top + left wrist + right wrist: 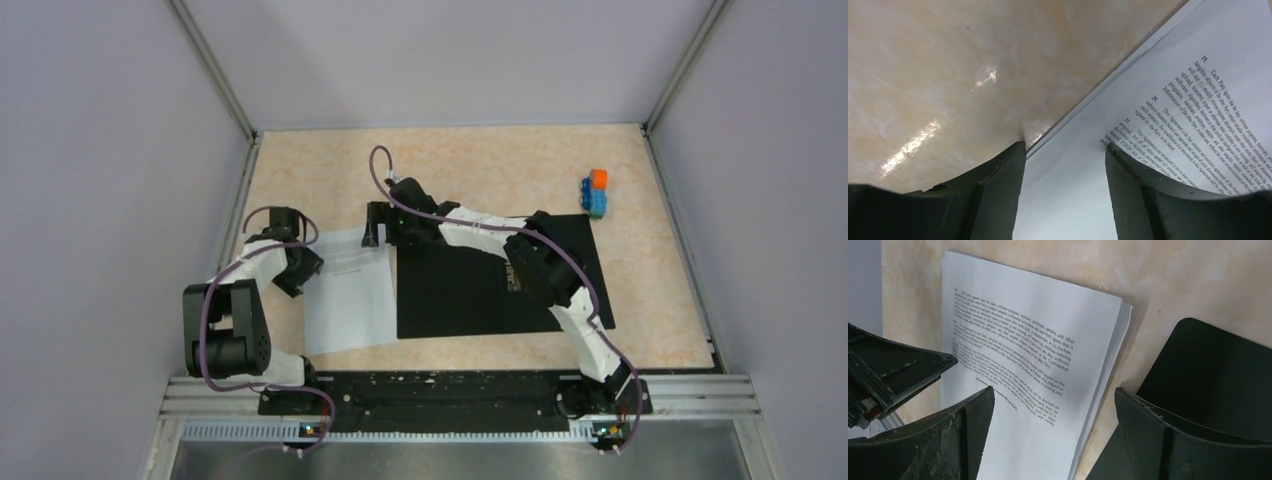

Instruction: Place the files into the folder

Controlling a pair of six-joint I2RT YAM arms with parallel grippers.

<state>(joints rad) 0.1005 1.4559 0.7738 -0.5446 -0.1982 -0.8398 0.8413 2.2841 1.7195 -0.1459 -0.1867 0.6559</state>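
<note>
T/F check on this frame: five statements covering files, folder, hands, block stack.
1. The files lie on the table left of the folder, not in it. True.
2. The folder shows its teal cover. False: its black face is up.
3. The left hand and right hand both stand open, holding nothing. True.
4. The block stack sits on the folder. False: it stands on bare table past the folder's far right corner.
5. The right hand hovers over the block stack. False: it is at the files' far right corner, by the folder's left edge.
</note>
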